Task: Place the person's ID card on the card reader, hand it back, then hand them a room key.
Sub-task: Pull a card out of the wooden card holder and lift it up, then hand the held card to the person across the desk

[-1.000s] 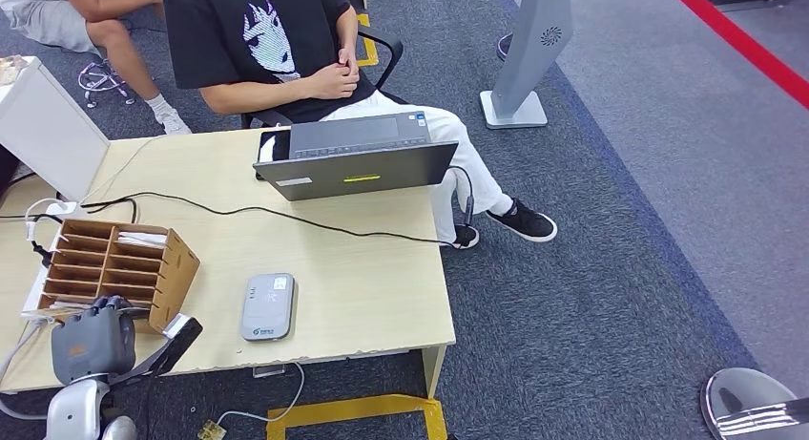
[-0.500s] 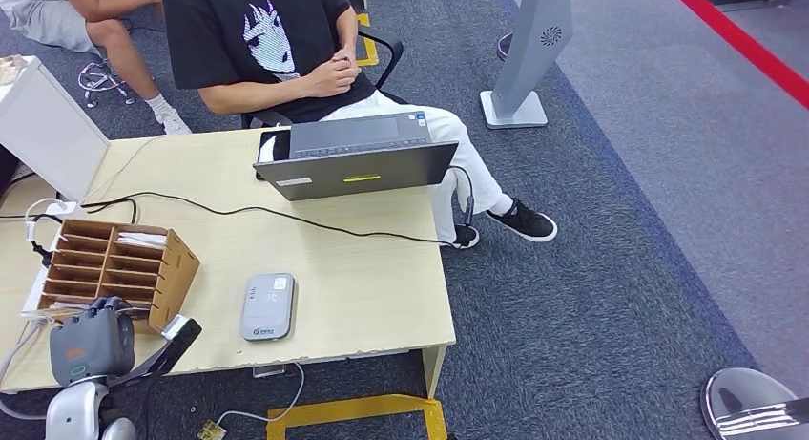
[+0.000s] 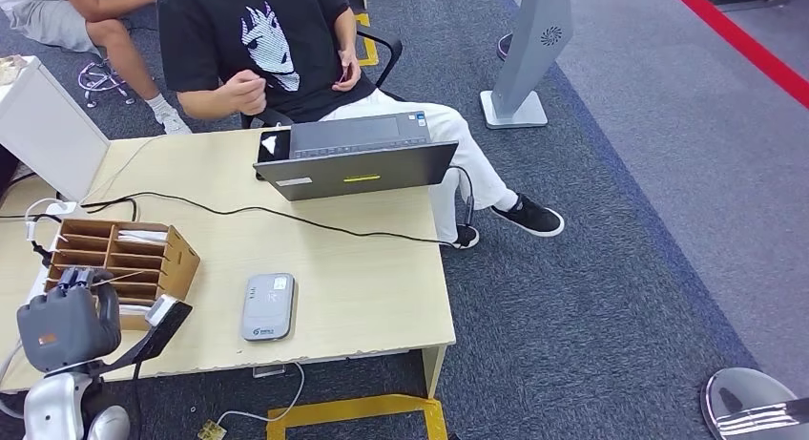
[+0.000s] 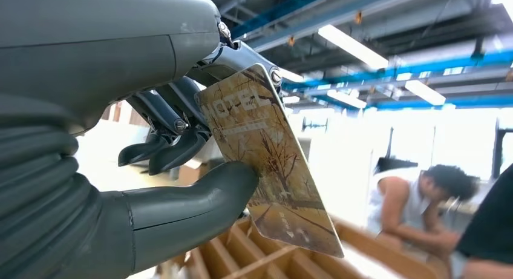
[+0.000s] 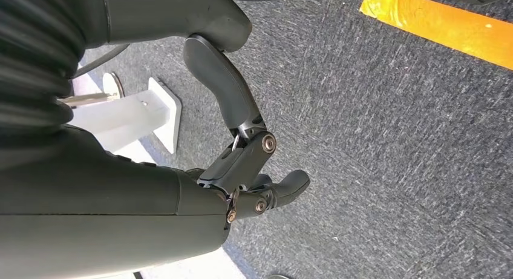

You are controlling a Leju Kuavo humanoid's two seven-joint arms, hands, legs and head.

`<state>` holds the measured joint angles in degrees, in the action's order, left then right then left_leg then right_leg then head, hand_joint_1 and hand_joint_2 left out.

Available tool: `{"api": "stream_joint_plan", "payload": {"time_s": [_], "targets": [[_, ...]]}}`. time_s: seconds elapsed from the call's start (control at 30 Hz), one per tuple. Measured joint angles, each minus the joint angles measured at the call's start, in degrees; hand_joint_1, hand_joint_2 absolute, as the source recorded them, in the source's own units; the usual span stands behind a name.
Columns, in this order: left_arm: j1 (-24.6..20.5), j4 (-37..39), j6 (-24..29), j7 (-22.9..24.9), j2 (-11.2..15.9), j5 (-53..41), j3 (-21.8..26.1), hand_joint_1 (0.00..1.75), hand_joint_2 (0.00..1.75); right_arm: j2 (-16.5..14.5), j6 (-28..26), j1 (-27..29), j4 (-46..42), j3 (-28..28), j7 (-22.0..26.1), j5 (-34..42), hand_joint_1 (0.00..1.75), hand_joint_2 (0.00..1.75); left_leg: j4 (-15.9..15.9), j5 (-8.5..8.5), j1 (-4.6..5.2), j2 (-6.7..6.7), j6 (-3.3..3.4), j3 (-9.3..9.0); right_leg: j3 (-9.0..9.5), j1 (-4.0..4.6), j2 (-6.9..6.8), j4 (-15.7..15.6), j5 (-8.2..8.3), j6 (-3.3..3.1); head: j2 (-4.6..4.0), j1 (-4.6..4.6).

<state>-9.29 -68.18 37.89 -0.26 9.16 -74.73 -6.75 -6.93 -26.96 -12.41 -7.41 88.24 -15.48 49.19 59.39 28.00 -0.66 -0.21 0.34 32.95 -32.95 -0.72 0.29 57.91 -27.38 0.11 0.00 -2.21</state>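
Note:
My left hand (image 3: 67,325) is raised at the table's near left corner, just in front of the wooden card rack (image 3: 176,263). In the left wrist view the thumb and fingers (image 4: 181,146) pinch a brown hotel room key card (image 4: 266,164) above the rack's slots. The grey card reader (image 3: 267,306) lies flat on the table to the right of that hand, with nothing on it. The person in the black shirt (image 3: 258,39) sits behind the laptop with one hand held out near the table's far edge and the other low at the lap. My right hand (image 5: 242,164) hangs over the carpet, fingers loosely apart, holding nothing.
An open laptop (image 3: 358,168) stands at the far edge of the light wooden table (image 3: 353,278). A black cable (image 3: 286,216) runs across the tabletop. A white box (image 3: 48,125) stands at the far left. A second person (image 3: 86,10) sits behind; a grey stand (image 3: 525,58) is on the carpet.
My left hand has lifted and moved left, closer to the rack, still with the key card. The seated person has unclasped their hands and moved one out toward the table.

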Motion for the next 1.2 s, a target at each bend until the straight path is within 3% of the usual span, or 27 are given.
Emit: {"api": "stream_joint_plan", "payload": {"time_s": [0.4,1.2], "targets": [[1.82,-12.16,1.17,-1.03,-0.74,-0.08,-1.22,1.75,1.75,0.00,-0.62,0.27,0.00,0.00,0.31,0.59,0.00,1.75,0.00,0.00,0.00,0.00,0.00,0.00,0.00,0.00,0.00,0.00,0.00,0.00,0.00,-0.01],[-3.96,-10.98,0.80,-2.80,-1.61,-0.32,-2.93,1.75,1.75,-0.02,0.29,0.11,-0.07,0.00,-0.02,-0.38,0.00,1.75,0.01,0.00,0.00,0.02,0.00,-0.01,-0.01,0.00,0.02,0.00,0.00,0.00,0.00,0.00]]}}
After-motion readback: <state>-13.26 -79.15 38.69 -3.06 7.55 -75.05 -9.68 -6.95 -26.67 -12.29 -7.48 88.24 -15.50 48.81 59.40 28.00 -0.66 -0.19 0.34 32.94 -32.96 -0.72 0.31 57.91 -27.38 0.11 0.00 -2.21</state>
